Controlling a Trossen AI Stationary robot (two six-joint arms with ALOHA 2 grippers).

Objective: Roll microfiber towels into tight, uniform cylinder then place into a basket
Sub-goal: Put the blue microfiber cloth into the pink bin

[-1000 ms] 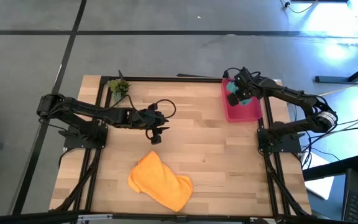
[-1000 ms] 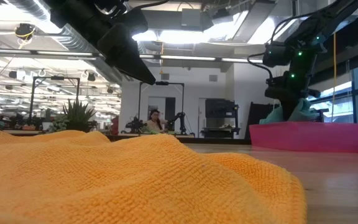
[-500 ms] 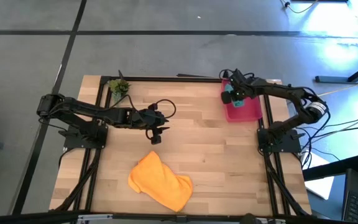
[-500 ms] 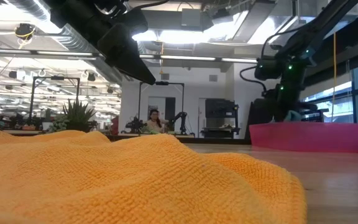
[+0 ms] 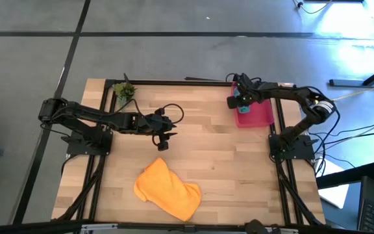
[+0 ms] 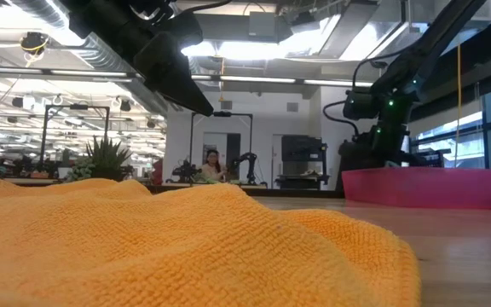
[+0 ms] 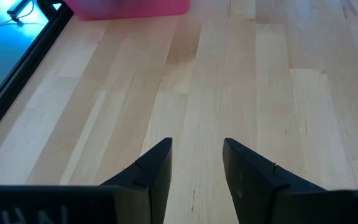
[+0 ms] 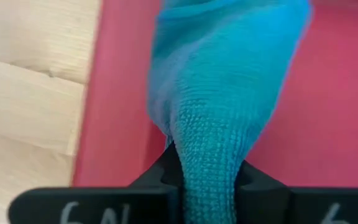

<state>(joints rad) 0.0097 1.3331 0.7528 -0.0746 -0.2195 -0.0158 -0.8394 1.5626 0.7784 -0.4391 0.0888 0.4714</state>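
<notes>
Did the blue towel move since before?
Yes. The teal microfiber towel, in the right end effector, shifted toward the left rim of the red-pink tray.

the basket (image 5: 257, 116) sits at the far right of the table (image 5: 219, 156), and a small plant (image 5: 124, 91) stands at the far left corner. one towel (image 5: 167, 188) lies on the table near the front edge, left of the middle. the left hand (image 5: 163, 140) hangs over the middle of the table, behind that towel, with a gap between its fingers. the right hand (image 5: 236, 101) is over the basket's left rim, pinching the other towel (image 8: 219, 106), which is down at the basket floor.
</notes>
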